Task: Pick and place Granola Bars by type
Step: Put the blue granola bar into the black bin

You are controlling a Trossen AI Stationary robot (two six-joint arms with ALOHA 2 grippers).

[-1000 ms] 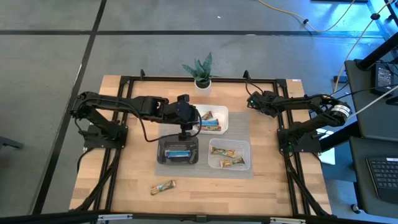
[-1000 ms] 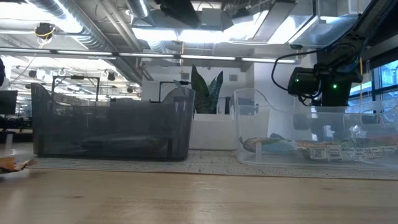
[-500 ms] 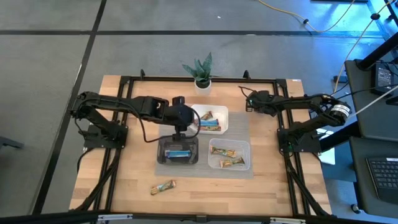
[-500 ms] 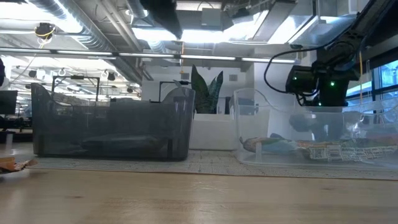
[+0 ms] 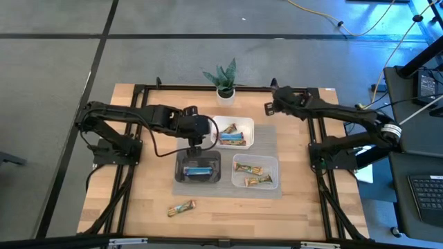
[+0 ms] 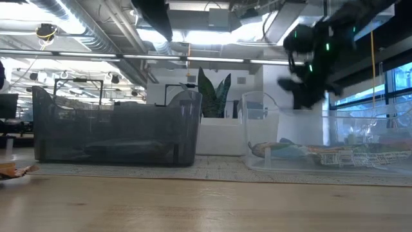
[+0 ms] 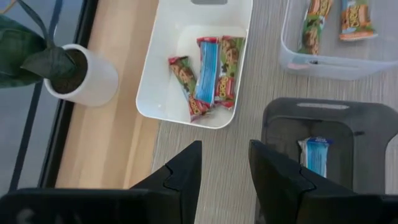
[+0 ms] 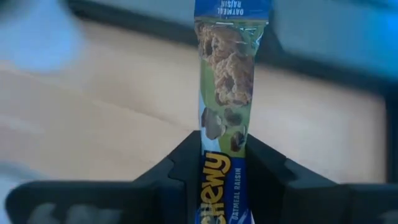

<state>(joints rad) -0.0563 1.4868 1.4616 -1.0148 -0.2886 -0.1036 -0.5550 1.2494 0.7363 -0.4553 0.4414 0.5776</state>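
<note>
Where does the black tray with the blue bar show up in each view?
High view: black tray at table centre, under the left end effector.
Low view: dark bin at left.
Left wrist view: lower right, blue bar inside.
Right wrist view: not in it.
Shared landmark: potted plant.

Two dark jointed arms, black cables; green lights on right gripper (image 6: 309, 58) housing.

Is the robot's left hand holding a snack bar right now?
No. The left hand is open with nothing between its fingers, above the mat between the white tray and the black tray.
</note>
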